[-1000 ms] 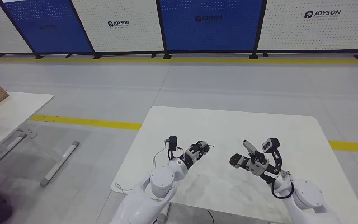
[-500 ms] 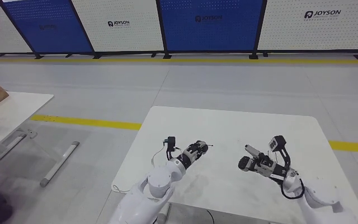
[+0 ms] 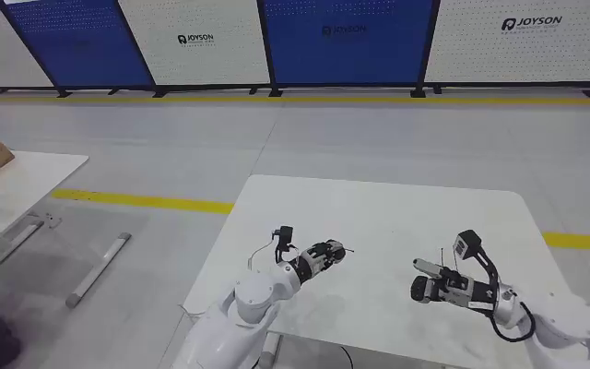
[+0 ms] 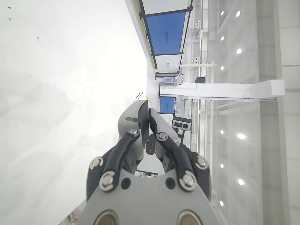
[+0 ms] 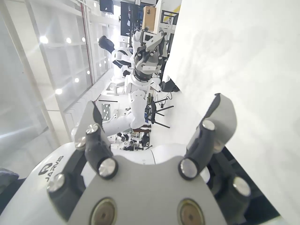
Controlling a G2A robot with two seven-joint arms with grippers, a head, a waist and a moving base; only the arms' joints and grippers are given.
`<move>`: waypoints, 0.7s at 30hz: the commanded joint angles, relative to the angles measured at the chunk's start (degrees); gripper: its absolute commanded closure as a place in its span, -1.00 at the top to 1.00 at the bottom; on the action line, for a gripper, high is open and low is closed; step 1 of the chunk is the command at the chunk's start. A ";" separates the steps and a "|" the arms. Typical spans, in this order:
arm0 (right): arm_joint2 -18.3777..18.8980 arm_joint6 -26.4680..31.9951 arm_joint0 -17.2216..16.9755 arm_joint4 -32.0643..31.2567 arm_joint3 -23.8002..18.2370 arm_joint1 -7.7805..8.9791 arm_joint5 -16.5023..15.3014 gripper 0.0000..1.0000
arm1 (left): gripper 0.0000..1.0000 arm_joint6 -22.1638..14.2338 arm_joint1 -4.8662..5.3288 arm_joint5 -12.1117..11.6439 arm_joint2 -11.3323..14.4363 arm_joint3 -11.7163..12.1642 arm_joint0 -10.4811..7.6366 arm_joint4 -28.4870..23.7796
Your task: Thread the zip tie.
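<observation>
- Left tool point(image 4: 149, 111) is pinched narrow on the zip tie point(image 4: 132, 119), well above the worktop point(image 3: 387, 208), left of its middle.
- Right tool point(image 5: 155, 100) is spread wide over the worktop's right front, well apart.

The left end effector point(image 3: 334, 249) is over the white surface point(image 3: 396, 208), its fingers pressed together on the zip tie point(image 4: 131, 119), whose thin ends stick out past it. The right end effector point(image 3: 418, 279), fingers spread wide, is well apart from the left end effector, with bare surface between them. Beyond the left end effector, bare surface reaches to the far edge.
</observation>
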 commanded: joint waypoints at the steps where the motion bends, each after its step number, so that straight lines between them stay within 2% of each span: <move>1: 0.00 0.01 0.00 -0.01 0.00 0.00 0.01 1.00 | -1.00 0.00 0.01 -0.56 0.33 0.97 -0.25 0.48; 4: 0.00 0.01 0.00 -0.01 0.00 0.00 0.01 1.00 | -1.00 -0.54 0.14 -2.49 -0.32 0.35 0.29 -0.57; 7: 0.00 0.01 0.00 -0.01 0.00 0.00 0.01 1.00 | -1.00 -0.56 0.46 -4.68 -1.87 -2.73 2.24 -1.15; 9: 0.00 0.01 0.00 -0.01 0.00 0.00 0.01 1.00 | -1.00 -0.93 0.77 -6.10 -3.03 -6.08 3.85 -0.90; 12: 0.00 0.01 0.00 -0.01 0.00 0.00 0.01 1.00 | -1.00 -1.32 1.15 -7.00 -4.81 -10.88 5.82 -0.95; 16: 0.00 0.01 0.00 -0.01 0.00 0.00 0.01 1.00 | -1.00 -3.22 1.76 -8.88 -7.33 -18.31 9.72 -1.06; 19: 0.00 0.01 0.00 -0.01 0.00 0.00 0.01 1.00 | -1.00 -3.72 2.07 -10.50 -8.95 -22.52 12.22 -1.22; 21: 0.00 0.01 0.00 -0.01 0.00 0.00 0.01 1.00 | -1.00 -3.91 2.22 -11.41 -9.72 -24.30 13.51 -1.18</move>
